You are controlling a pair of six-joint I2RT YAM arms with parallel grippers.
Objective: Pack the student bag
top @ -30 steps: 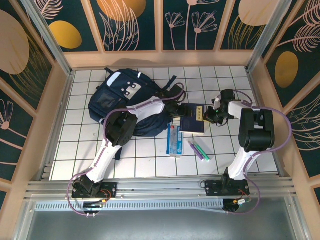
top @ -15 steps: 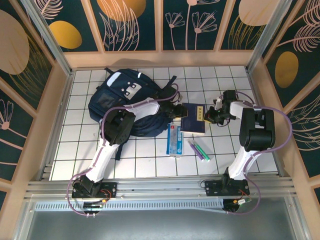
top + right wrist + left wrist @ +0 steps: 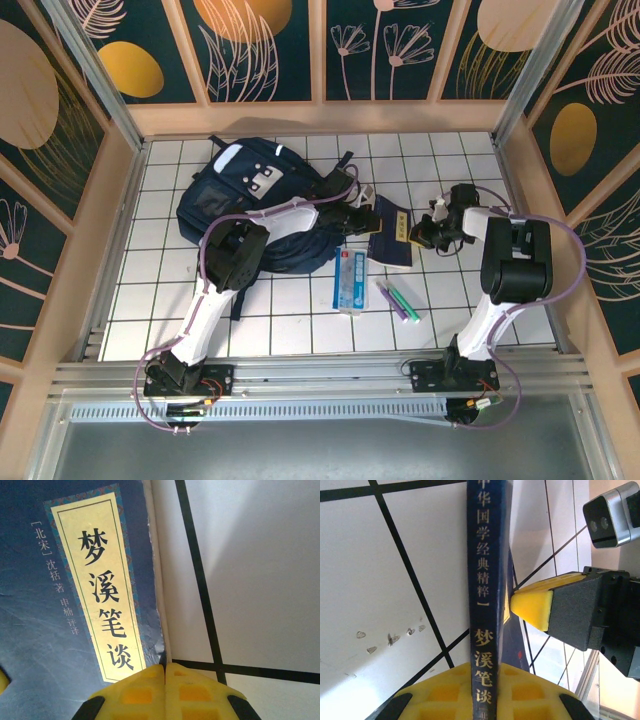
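Two arms, seen from above, meet at the book (image 3: pixel 393 236), just right of the student bag (image 3: pixel 245 200) lying far-left. Left wrist: the left gripper (image 3: pixel 486 677) pinches the book's spine. Right wrist: the right gripper (image 3: pixel 165 672), pads together and empty, sits at the cover's edge.

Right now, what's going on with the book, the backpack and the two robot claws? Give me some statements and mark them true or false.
1. The book is inside the backpack. False: it is on the tiles beside the backpack.
2. The left gripper has the book's spine between its fingers. True.
3. The right gripper is wide open. False: its yellow pads are pressed together at the book's edge.
4. Two pens lie on the tiles near the book. True.
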